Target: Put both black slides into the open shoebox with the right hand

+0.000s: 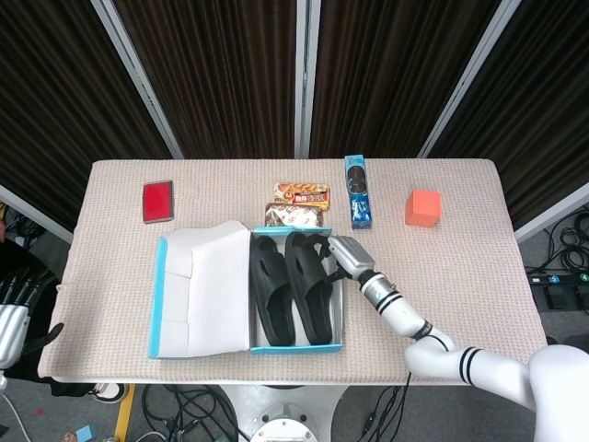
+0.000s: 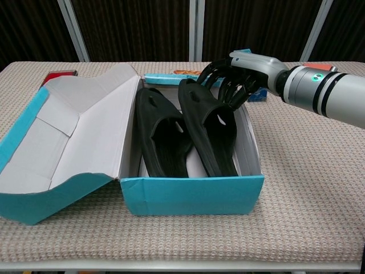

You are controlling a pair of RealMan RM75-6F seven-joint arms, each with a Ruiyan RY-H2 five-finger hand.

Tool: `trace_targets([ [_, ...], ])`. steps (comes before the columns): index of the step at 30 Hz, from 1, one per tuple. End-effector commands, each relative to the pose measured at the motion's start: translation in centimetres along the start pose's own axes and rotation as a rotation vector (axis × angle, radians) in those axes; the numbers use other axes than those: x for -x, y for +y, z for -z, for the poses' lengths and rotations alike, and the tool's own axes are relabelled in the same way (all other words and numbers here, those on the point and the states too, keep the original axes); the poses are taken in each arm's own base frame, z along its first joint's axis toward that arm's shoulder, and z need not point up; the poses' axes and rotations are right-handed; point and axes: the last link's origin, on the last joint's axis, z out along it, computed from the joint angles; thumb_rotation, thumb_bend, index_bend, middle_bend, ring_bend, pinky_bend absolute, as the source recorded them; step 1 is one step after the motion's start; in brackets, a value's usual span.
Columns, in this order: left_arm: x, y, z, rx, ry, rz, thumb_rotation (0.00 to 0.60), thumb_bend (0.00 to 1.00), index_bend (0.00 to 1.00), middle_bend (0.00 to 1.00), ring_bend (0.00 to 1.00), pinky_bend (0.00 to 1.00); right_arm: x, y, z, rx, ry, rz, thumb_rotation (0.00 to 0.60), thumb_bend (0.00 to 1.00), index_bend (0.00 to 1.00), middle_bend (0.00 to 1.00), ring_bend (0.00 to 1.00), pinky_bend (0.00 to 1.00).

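The open blue shoebox [image 1: 296, 348] [image 2: 191, 194] stands at the table's front, its white-lined lid [image 1: 204, 290] [image 2: 74, 137] folded out to the left. Both black slides lie side by side inside it: the left slide [image 1: 271, 290] [image 2: 161, 134] flat, the right slide [image 1: 311, 287] [image 2: 212, 127] along the right wall. My right hand [image 1: 342, 255] [image 2: 238, 77] hangs over the box's far right corner and grips the far end of the right slide with curled fingers [image 2: 223, 87]. My left hand [image 1: 13, 318] rests off the table's left edge, fingers apart and holding nothing.
Behind the box lie two snack packs [image 1: 303, 193] [image 1: 291, 215] and a blue biscuit pack [image 1: 358, 203]. A red flat item [image 1: 157, 201] sits at the back left, an orange cube [image 1: 422, 207] at the back right. The table's front edge runs just below the box.
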Motion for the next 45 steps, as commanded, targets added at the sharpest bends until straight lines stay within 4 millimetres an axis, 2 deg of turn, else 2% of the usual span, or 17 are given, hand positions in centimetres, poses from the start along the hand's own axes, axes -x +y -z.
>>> trace_targets([
  [1,0.6,0.8,0.0,-0.003,0.001,-0.001,0.600,0.19,0.14,0.12,0.04,0.08,-0.1,-0.3,0.1,0.014,-0.027,-0.044,0.600,0.04,0.43,0.46,0.36,0.34],
  [3,0.5,0.7,0.0,-0.004,0.002,-0.002,0.600,0.20,0.14,0.12,0.04,0.08,-0.3,-0.6,0.3,0.013,-0.049,-0.061,0.600,0.00,0.30,0.36,0.23,0.26],
  [6,0.5,0.8,0.0,-0.003,0.000,0.003,0.600,0.20,0.14,0.12,0.04,0.08,-0.9,-1.0,0.5,0.014,-0.085,-0.075,0.600,0.00,0.15,0.22,0.06,0.15],
  [9,0.5,0.9,0.0,-0.003,-0.002,0.007,0.600,0.20,0.14,0.12,0.04,0.08,-1.6,-1.5,0.8,0.002,-0.084,-0.078,0.600,0.00,0.10,0.16,0.00,0.11],
  [19,0.5,1.0,-0.1,-0.001,-0.003,0.021,0.600,0.19,0.14,0.12,0.04,0.08,-4.1,-3.6,2.7,-0.043,-0.070,-0.055,0.600,0.00,0.03,0.12,0.00,0.07],
  [25,0.3,0.8,0.0,-0.001,-0.001,0.019,0.600,0.20,0.14,0.12,0.04,0.08,-4.6,-4.7,3.5,-0.054,-0.072,-0.034,0.600,0.00,0.02,0.11,0.00,0.07],
  [28,0.1,0.7,0.0,-0.003,-0.001,0.024,0.600,0.19,0.14,0.12,0.04,0.08,-4.2,-5.0,3.7,-0.047,-0.082,-0.063,0.600,0.00,0.02,0.11,0.00,0.07],
  [35,-0.1,0.7,0.1,-0.003,0.001,0.028,0.600,0.20,0.14,0.12,0.04,0.08,-2.4,-6.4,3.8,-0.046,-0.185,-0.281,0.600,0.00,0.02,0.13,0.00,0.09],
  [45,-0.3,0.4,0.0,-0.012,0.000,0.030,0.600,0.20,0.14,0.12,0.04,0.08,-0.3,-6.3,3.7,-0.068,-0.247,-0.321,0.600,0.00,0.02,0.14,0.00,0.14],
])
